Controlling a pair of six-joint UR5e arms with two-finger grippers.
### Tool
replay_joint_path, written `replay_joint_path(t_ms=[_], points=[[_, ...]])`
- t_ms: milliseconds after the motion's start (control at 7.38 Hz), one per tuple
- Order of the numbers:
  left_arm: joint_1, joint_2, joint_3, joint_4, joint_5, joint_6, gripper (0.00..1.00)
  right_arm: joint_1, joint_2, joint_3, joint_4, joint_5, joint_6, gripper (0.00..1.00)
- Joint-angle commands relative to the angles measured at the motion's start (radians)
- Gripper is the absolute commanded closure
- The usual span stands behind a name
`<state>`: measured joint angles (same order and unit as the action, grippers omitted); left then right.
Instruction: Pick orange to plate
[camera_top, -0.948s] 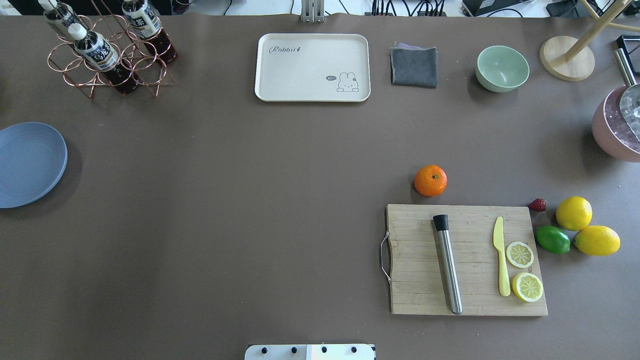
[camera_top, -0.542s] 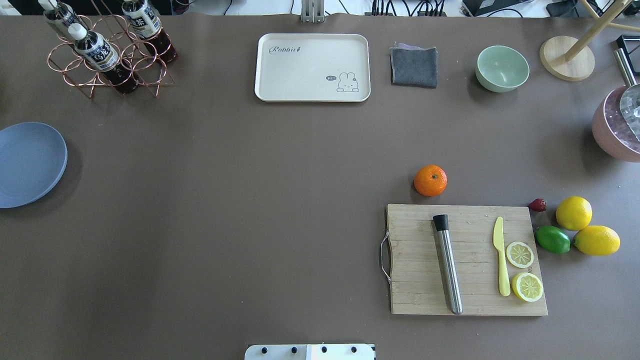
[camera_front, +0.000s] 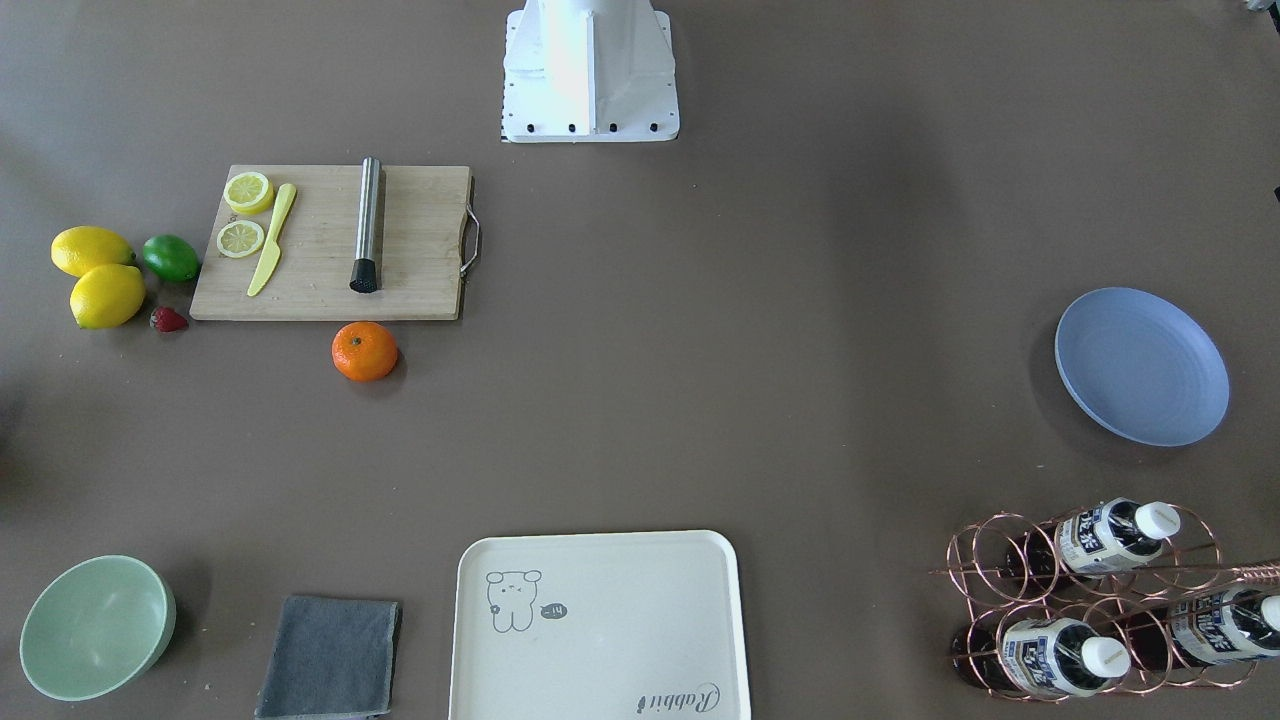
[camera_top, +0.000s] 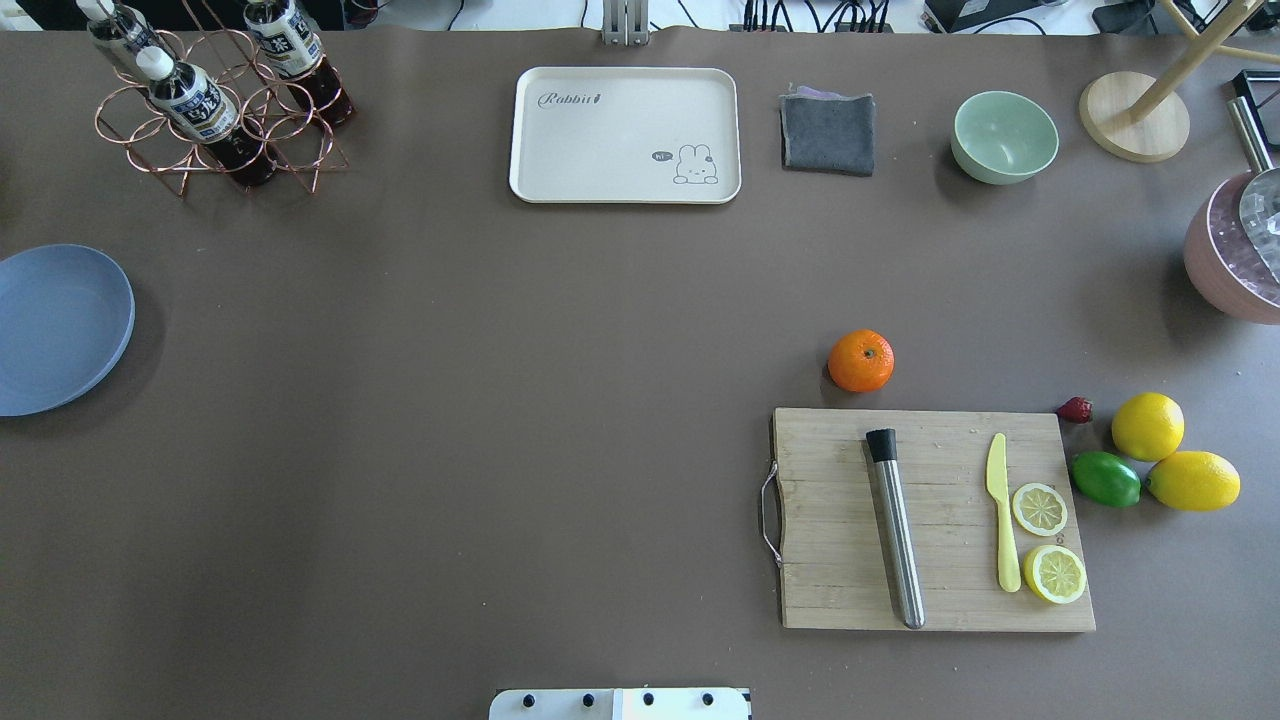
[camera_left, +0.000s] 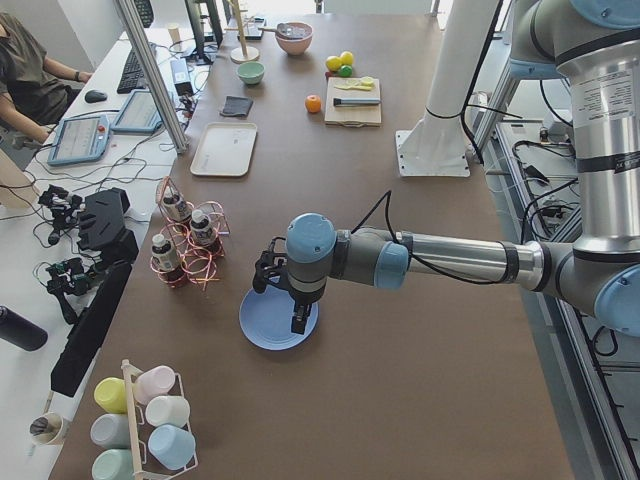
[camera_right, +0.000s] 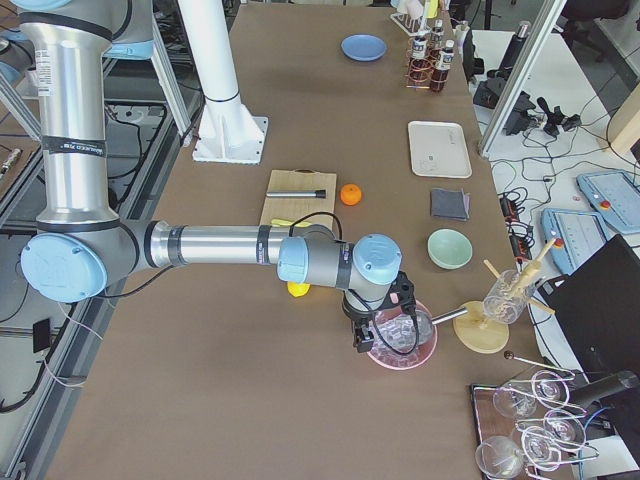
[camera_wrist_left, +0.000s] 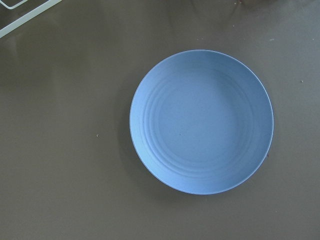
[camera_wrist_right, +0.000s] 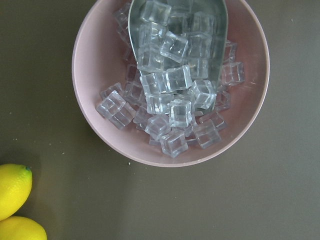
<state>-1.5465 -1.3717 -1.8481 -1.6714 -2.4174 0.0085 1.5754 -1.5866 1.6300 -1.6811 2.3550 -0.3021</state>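
Left claw (camera_left: 296, 322) and right claw (camera_right: 359, 340), both open, over brown table (camera_top: 450, 350) beside operator desks (camera_left: 105, 172).

In the overhead view the plate (camera_top: 60, 330), far left of the tray (camera_top: 625, 135), is cut by the picture's edge. Far right of the tray, the pink ice bowl (camera_top: 1205, 255) is cut as well. In the front-facing view the tray itself runs off the bottom edge. The left gripper (camera_left: 283, 298) shows only from the bench's end, hiding part of the plate's rim, its jaws standing apart. The same holds for the right gripper (camera_right: 380, 318), which covers part of the pink ice bowl.
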Motion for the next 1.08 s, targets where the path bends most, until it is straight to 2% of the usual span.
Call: replay_joint_path(t_ms=[0,406,542,677,812,948], points=[[-0.001,0.002,0.0,-0.002,0.0,0.002,0.03,0.0,-0.001,-0.004,0.0,0.007,0.003,0.0],[0.003,-0.01,0.036,-0.016,0.001,-0.001,0.03,-0.002,-0.006,0.001,0.0,0.073,0.009,0.0],[0.006,-0.03,0.12,-0.095,0.003,-0.01,0.03,-0.002,-0.004,0.008,0.009,0.101,0.009,0.0],[0.017,-0.076,0.204,-0.194,0.003,-0.097,0.03,-0.02,-0.001,0.026,0.018,0.102,0.023,0.0],[0.06,-0.095,0.272,-0.288,0.012,-0.166,0.02,-0.049,0.01,0.057,0.02,0.102,0.109,0.0],[0.095,-0.131,0.343,-0.357,0.059,-0.214,0.02,-0.076,0.01,0.1,0.02,0.102,0.168,0.0]])
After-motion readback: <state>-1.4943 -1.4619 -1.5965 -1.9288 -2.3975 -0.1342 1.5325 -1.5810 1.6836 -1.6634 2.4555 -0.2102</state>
